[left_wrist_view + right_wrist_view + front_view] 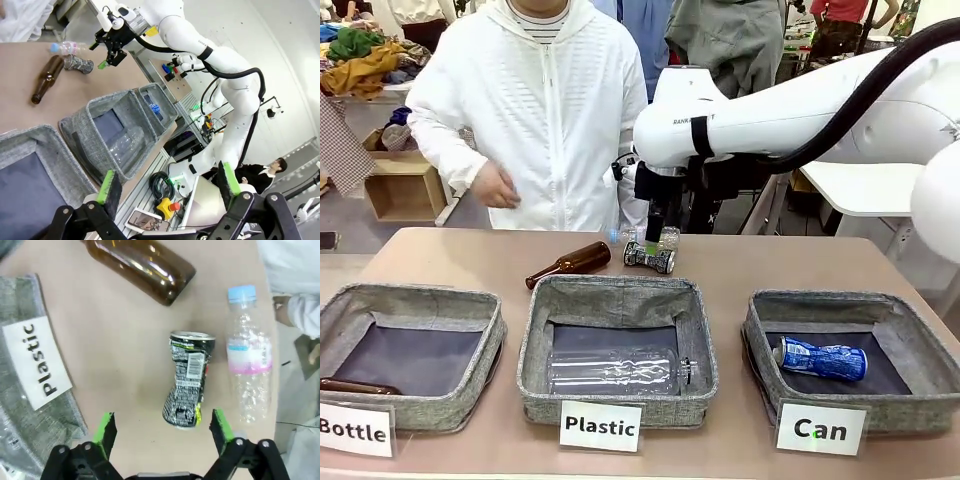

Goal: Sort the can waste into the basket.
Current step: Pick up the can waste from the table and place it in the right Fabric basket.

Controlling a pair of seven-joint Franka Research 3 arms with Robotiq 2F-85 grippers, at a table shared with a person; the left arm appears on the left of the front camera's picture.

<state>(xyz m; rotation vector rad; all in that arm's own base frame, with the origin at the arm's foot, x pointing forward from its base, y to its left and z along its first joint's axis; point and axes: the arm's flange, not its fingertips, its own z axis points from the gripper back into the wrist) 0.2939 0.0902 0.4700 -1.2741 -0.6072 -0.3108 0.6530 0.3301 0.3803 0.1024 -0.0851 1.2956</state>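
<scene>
Directly below the wide-open, empty right gripper [163, 424] lies the crushed black can [187, 380].

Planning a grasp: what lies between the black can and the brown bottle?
Bare tabletop, as the right wrist view shows between black can and brown bottle.

One crushed can [187, 382] is black with silver-white patterning (some yellow-green). The other can [822, 360] is blue and white, its basket [910, 410] grey.

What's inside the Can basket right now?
One crushed blue and white can lies on its side on the dark base of the basket. The base's near strip is hidden behind the front wall.
</scene>
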